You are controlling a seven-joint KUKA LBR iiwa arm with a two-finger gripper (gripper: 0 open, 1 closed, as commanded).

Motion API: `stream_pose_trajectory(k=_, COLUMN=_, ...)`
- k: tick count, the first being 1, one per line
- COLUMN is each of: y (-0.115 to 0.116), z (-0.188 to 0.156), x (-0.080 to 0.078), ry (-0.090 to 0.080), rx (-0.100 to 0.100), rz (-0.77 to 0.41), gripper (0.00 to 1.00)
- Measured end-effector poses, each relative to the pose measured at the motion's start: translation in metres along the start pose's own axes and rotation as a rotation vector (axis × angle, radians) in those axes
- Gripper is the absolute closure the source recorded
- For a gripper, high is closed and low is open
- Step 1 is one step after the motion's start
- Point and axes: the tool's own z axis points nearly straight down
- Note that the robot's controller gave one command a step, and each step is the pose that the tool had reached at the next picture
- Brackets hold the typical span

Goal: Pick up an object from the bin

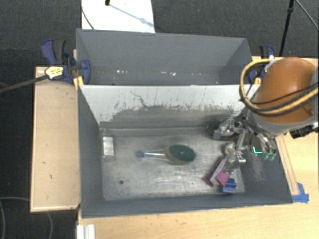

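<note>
Gripper (232, 162) is low in the right front part of the bin (164, 59), under the arm's orange cover (286, 86) and its looped cables. Whether the fingers are open or closed: cannot tell, as the wrist hardware crowds them.

Directly at the tip lies a purple block (218, 174), tilted, its upper end touching or just under the gripper. A small blue piece (229, 185) sits against the block's front end, close to the front wall. Nothing is seen lifted; both rest on the bin floor.

Near the middle of the floor is a brush with a dark green round head (180, 153), its handle pointing left, well apart from the gripper. A small pale block (108, 146) stands near the left wall. A dark lump (217, 129) lies by the back wall, just left of the wrist; its kind is unclear.

Surface: the bin floor is grey metal, scuffed and dull, with pale scratch marks along the lower back wall.

Room: the bin sits on a pale wooden tabletop (199, 228). Dark carpet (30, 24) surrounds it. A white sheet (119, 14) lies behind the bin.
</note>
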Motion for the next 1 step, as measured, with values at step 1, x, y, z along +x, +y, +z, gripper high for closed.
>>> stream_pose_trajectory(k=1, y=-0.0346, z=0.0791, x=0.0055, ry=-0.003, rx=0.001, rz=-0.348, gripper=0.00)
